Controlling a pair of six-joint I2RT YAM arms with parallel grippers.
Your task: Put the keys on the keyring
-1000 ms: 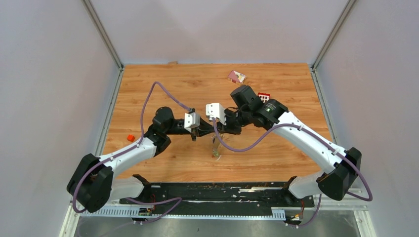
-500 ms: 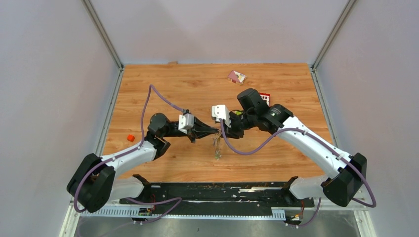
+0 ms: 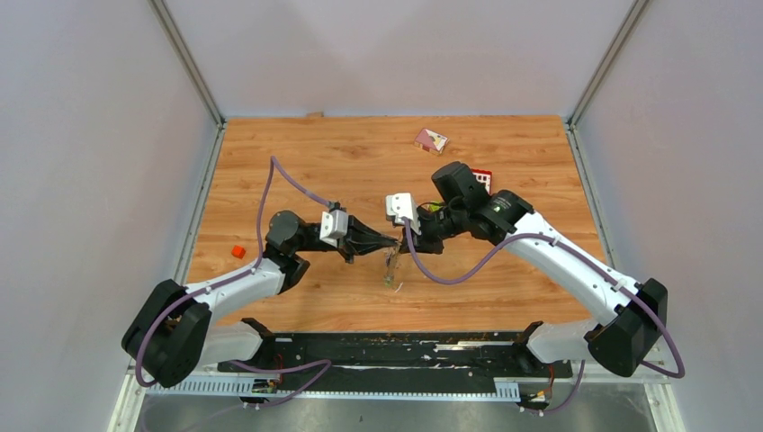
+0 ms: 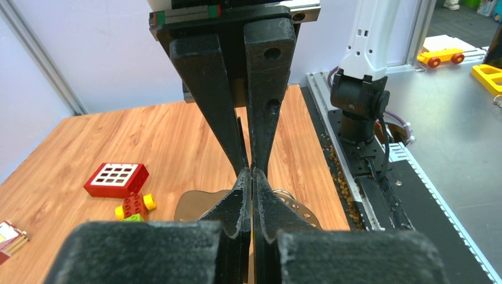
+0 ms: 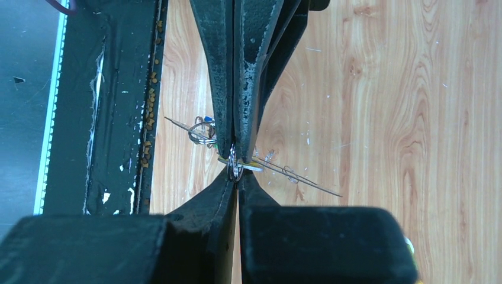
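My two grippers meet tip to tip above the middle of the table. The left gripper (image 3: 389, 240) (image 4: 251, 173) is shut on the keyring (image 3: 390, 270), a flat grey loop with holes (image 4: 296, 207), which shows edge-on in the right wrist view (image 5: 308, 181). The right gripper (image 3: 407, 239) (image 5: 237, 177) is shut on the small silver ring (image 5: 235, 170) of the key with the yellow tag (image 5: 256, 166), right against the keyring. More small rings (image 5: 201, 132) hang on the loop. A small red-orange thing (image 3: 237, 251) lies far left, too small to identify.
A red block with a white grid (image 3: 481, 176) (image 4: 116, 179) and a toy car (image 4: 135, 206) lie behind the right arm. A pink card (image 3: 430, 139) lies at the back. The black rail (image 3: 405, 346) runs along the near edge.
The left gripper has risen a little and the right one has moved slightly toward the near edge. The hanging keyring is about where it was. Both stay shut.
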